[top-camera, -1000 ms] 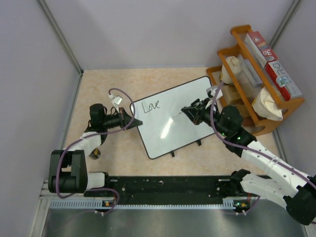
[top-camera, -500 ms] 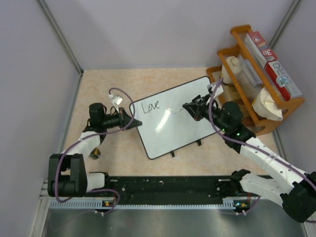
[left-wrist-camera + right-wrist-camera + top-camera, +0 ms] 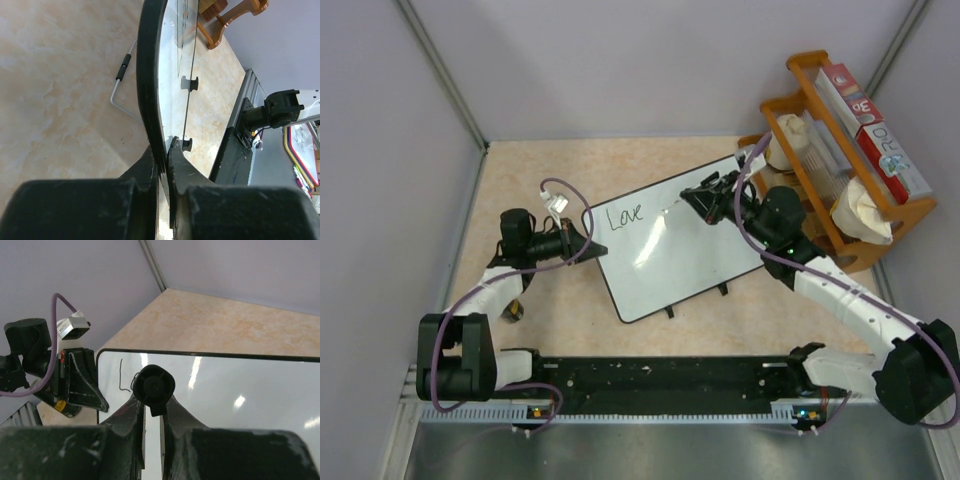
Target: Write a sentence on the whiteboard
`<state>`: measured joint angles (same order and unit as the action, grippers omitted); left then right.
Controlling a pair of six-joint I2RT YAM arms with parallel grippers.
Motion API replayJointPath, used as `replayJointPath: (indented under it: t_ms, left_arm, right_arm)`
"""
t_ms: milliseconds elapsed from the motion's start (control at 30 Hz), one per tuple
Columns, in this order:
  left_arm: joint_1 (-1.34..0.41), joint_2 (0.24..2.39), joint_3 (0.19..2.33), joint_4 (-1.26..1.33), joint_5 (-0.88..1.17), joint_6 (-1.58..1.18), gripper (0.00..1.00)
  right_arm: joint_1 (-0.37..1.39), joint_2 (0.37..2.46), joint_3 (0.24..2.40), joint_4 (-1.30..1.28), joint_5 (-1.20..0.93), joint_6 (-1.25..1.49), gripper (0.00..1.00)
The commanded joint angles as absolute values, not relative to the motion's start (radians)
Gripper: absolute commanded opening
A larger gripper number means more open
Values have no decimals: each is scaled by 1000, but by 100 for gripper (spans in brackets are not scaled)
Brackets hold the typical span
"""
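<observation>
Clamping the one whiteboard (image 3: pixel 680 255) at mid worktop (image 3: pixel 520 180) by its left edge, the left pincer (image 3: pixel 590 243) is closed on it; the right pincer (image 3: pixel 703 203) grips one black marker (image 3: pixel 155 384) over the board's far half.

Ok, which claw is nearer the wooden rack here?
Right. The right claw, shut on a marker, sits over the whiteboard's end beside the wooden rack; the left claw clamps the board's opposite edge, across the board from the rack.
</observation>
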<state>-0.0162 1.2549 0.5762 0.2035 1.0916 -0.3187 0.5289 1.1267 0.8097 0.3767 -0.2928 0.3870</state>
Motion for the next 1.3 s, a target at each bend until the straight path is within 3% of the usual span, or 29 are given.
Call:
replayJointPath:
  t_ms: [0,467,1267]
  left_arm:
    - [-32,1250,577,173,976,-104,0]
    - [-34,1249,571,179,980,-106,0]
    - [-34,1258,575,175,976,-94,0]
  right_arm:
    - [523,1178,914,477,-278,387,0]
    - [554,1339,963,497,-135,324,0]
    - [575,1391,951,482,-163,336,0]
